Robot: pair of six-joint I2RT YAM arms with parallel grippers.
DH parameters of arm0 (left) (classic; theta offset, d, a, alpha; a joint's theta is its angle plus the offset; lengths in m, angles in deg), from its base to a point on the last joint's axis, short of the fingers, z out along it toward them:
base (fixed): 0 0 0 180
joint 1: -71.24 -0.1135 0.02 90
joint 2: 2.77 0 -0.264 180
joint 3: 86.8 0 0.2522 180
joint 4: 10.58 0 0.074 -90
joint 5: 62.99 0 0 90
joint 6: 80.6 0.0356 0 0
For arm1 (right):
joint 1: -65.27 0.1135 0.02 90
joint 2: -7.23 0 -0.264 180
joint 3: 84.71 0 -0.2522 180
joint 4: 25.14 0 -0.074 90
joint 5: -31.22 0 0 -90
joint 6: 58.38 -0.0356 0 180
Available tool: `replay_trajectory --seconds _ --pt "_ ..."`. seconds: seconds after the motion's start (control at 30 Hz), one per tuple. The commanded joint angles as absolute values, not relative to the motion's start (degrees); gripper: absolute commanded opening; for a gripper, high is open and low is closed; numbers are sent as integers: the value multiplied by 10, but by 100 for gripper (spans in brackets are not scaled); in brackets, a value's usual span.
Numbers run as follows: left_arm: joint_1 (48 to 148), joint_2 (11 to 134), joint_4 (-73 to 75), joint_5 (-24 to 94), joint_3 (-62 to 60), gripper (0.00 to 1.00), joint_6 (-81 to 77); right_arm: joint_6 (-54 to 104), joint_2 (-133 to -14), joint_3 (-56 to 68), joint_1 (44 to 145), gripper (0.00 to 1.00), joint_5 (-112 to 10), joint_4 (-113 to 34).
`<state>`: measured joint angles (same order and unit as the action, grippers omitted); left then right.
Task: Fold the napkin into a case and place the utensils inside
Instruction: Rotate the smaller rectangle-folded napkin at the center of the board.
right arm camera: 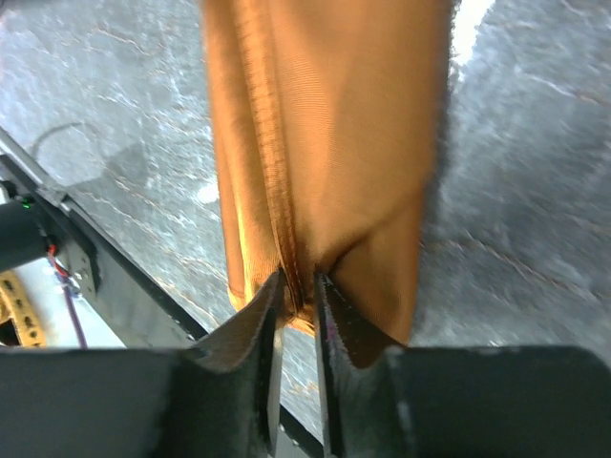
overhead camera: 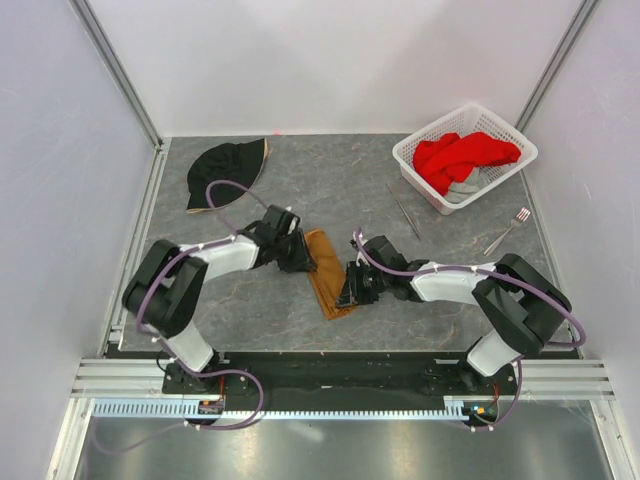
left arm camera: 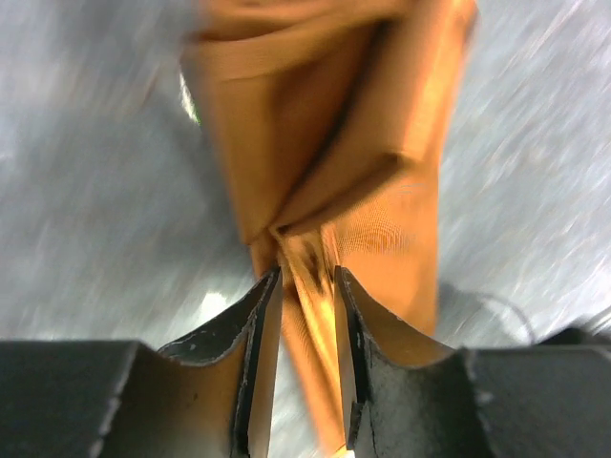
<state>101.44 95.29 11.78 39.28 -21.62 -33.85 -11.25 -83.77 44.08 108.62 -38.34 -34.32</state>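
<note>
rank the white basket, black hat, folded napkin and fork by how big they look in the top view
1. white basket
2. black hat
3. folded napkin, partly covered by the arms
4. fork, clearly the smallest

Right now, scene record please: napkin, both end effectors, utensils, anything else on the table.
napkin: folded into a narrow strip, centre of table
left end effector: napkin fold between its fingers, grip unclear
right end effector: shut on napkin's near-right edge
fork: far right, outside napkin
knife: left of white basket, outside napkin
other: red cloth in white basket; black hat far left
</note>
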Motion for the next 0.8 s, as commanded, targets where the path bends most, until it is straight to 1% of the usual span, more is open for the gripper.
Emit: replay_trajectory --seconds 0.0,0.1,0.23,0.27,0.47,0.67,0.7,0.77 --pt "1013 855 87 409 -317 36 -366 -77 -815 419 1087 28 -408 -388" --pt "1016 800 69 422 -370 36 -388 -75 -814 407 1086 34 -398 -388" --pt "1017 743 70 420 -403 36 -403 -58 -817 376 1088 43 -396 -421" --pt "1017 731 74 417 -410 37 -407 -56 -821 366 1086 44 -390 -422" --pt "1014 681 135 371 -382 38 -404 -62 -830 365 1087 45 -375 -420" --pt "993 721 228 308 -291 40 -369 -66 -815 375 1088 44 -369 -415" --pt "989 727 247 301 -280 40 -364 -69 -814 374 1088 43 -367 -414" --pt "988 744 253 288 -259 35 -360 -69 -812 374 1089 43 -365 -411"
